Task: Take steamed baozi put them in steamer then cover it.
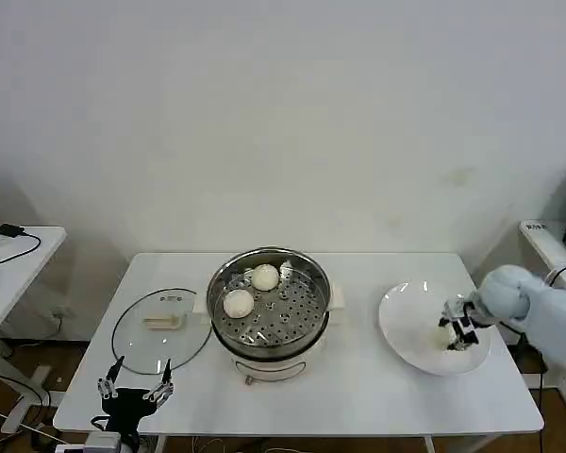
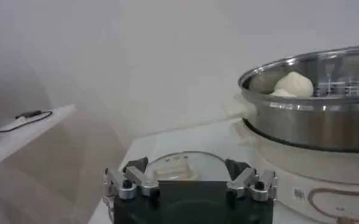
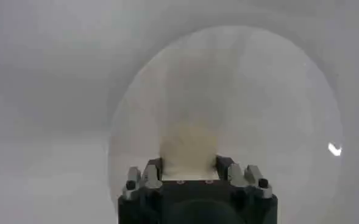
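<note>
Standing at the middle of the white table (image 1: 358, 396), the steamer (image 1: 269, 307) is the biggest thing and serves as the landmark: a shiny steel pot on a white base, its holed tray uncovered. Two buns (image 1: 239, 303) lie on that tray, one toward the back, the other nearer the pot's left wall; the left wrist view shows them over the rim. No writing on the base can be read.

Left of the steamer, the glass lid (image 1: 160, 330) lies flat on the table, handle up, just beside the pot.

Right of the steamer, well apart from it, sits the white plate (image 1: 406, 316). The right gripper (image 1: 456, 332) is down over the plate's right part, its fingers (image 3: 223, 164) closed around a cream bun (image 3: 188, 149) that rests on the plate.

Left of the steamer and in front of the lid, at the table's near edge, the left gripper (image 1: 134, 388) waits with fingers spread wide, holding nothing.
</note>
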Action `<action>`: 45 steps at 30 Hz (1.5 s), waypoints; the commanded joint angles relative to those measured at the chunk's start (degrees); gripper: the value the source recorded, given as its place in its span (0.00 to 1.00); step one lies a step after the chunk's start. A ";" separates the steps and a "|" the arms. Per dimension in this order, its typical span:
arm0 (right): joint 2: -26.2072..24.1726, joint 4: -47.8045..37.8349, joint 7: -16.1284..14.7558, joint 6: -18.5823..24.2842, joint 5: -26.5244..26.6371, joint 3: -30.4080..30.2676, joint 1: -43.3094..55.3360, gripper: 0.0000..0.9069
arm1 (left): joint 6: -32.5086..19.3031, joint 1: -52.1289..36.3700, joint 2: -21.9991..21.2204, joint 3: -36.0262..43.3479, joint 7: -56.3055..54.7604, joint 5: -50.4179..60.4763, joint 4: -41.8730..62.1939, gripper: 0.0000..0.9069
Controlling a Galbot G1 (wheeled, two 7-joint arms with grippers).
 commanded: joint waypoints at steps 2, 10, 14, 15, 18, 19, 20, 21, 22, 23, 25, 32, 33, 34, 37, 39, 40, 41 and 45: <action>-0.42 5.05 -3.04 -0.04 7.36 -4.84 19.31 0.66 | 0.05 -0.40 0.30 0.04 0.02 -0.84 0.21 1.00; 9.94 7.30 -2.99 -1.47 15.19 -16.44 38.23 0.66 | 0.16 -0.62 0.79 -0.58 -0.14 -2.80 -0.34 1.00; 18.62 7.79 -2.36 -2.98 17.87 -19.54 40.94 0.66 | 0.24 -0.74 0.60 -0.92 -0.21 -3.85 -0.76 1.00; 20.32 7.74 -2.22 -3.07 18.05 -19.79 41.03 0.66 | 0.27 -0.80 0.51 -0.98 -0.29 -3.88 -0.83 1.00; 25.25 7.06 -2.05 -3.07 18.69 -20.58 40.86 0.66 | 0.28 -0.82 0.27 -1.25 -0.28 -4.22 -1.46 1.00; 28.05 6.52 -2.05 -2.95 18.73 -20.79 40.39 0.66 | 0.29 -0.75 0.21 -1.35 -0.31 -4.28 -1.70 1.00; 29.17 6.23 -1.97 -2.84 18.67 -20.97 40.25 0.66 | 0.31 -0.69 0.19 -1.51 -0.31 -4.28 -1.81 1.00; 30.89 5.49 -1.91 -2.68 18.42 -21.10 39.71 0.66 | 0.31 -0.56 0.15 -1.73 -0.32 -4.29 -2.00 1.00; 33.17 4.58 -1.95 -2.40 18.12 -21.32 39.03 0.66 | 0.31 -0.52 0.13 -1.82 -0.32 -4.29 -2.08 1.00; 34.35 4.00 -1.93 -2.12 17.94 -21.44 38.56 0.66 | 0.32 -0.40 0.08 -1.99 -0.32 -4.30 -2.25 1.00; 37.42 2.37 -1.66 -1.28 17.39 -21.74 36.98 0.66 | 0.35 -0.24 -0.08 -2.40 -0.32 -4.31 -2.48 1.00; 41.97 1.79 -1.46 2.95 14.76 -24.00 33.09 0.66 | 0.40 0.60 -0.50 -3.68 -0.30 -4.36 -3.25 1.00; 42.10 1.99 -1.58 3.30 14.69 -24.18 32.77 0.66 | 0.39 0.81 -0.57 -3.87 -0.30 -4.39 -3.28 1.00; 42.34 2.21 -1.64 4.22 14.15 -24.42 32.22 0.66 | 0.38 0.88 -0.59 -4.06 -0.30 -4.37 -3.24 1.00; 42.45 2.80 -1.82 6.79 12.81 -25.42 31.53 0.66 | 0.38 0.98 -0.69 -4.38 -0.33 -4.33 -3.05 1.00; 42.13 3.36 -1.91 8.03 11.25 -26.10 31.29 0.66 | 0.38 1.07 -0.81 -4.49 -0.32 -4.33 -3.06 1.00; 41.80 3.97 -1.83 9.08 10.08 -26.56 31.06 0.66 | 0.38 1.13 -0.87 -4.57 -0.31 -4.32 -3.06 1.00; 41.49 4.37 -1.78 9.52 9.38 -26.94 30.79 0.66 | 0.38 1.18 -0.93 -4.65 -0.31 -4.34 -3.10 1.00; 40.81 5.40 -1.42 11.27 6.55 -27.94 29.46 0.66 | 0.35 1.23 -1.22 -4.77 -0.30 -4.34 -3.06 1.00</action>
